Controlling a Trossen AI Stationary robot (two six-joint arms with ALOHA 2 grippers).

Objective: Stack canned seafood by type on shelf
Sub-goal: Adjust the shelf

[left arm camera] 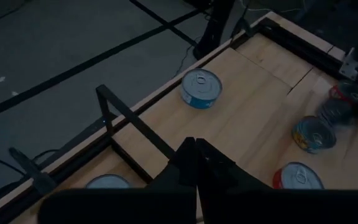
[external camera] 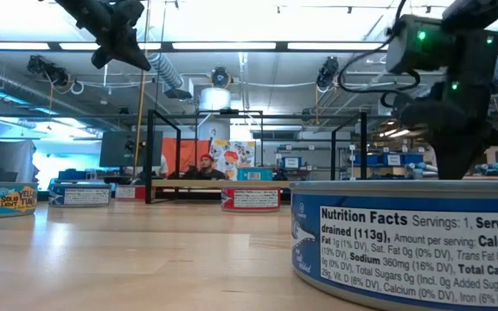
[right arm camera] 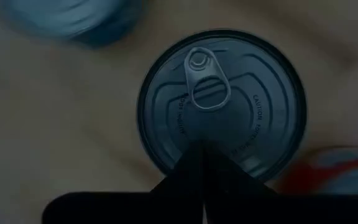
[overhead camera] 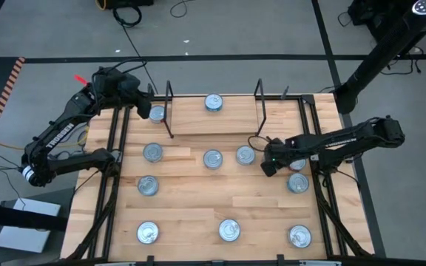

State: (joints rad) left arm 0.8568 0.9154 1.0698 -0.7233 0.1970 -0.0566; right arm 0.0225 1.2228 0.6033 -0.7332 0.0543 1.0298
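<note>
The shelf (overhead camera: 198,122), a light-wood board between two black wire frames, stands at the table's far middle. One blue-sided tin (overhead camera: 213,102) (left arm camera: 201,87) rests on it. Several more tins of canned seafood lie flat on the tabletop, lids up. My right gripper (overhead camera: 267,164) (right arm camera: 202,149) is shut and points steeply down over the silver lid of one tin (right arm camera: 221,102), right of the table's middle. My left gripper (overhead camera: 145,103) (left arm camera: 194,163) is shut and raised by the shelf's left frame (left arm camera: 129,121), above a tin (overhead camera: 157,113). My right gripper's shut fingertips stand over the tin's lid near its rim (right arm camera: 204,134), coming from above. Whether they touch the lid, I cannot tell. The tin sits flat on the table with its pull tab (right arm camera: 205,78) up.
Tins lie spread out: (overhead camera: 152,152), (overhead camera: 212,158), (overhead camera: 245,154), (overhead camera: 297,182), and three along the near edge, such as (overhead camera: 228,230). A blue tin (external camera: 405,246) fills the low view's front. Black frame rails (overhead camera: 113,170) run along the table's sides.
</note>
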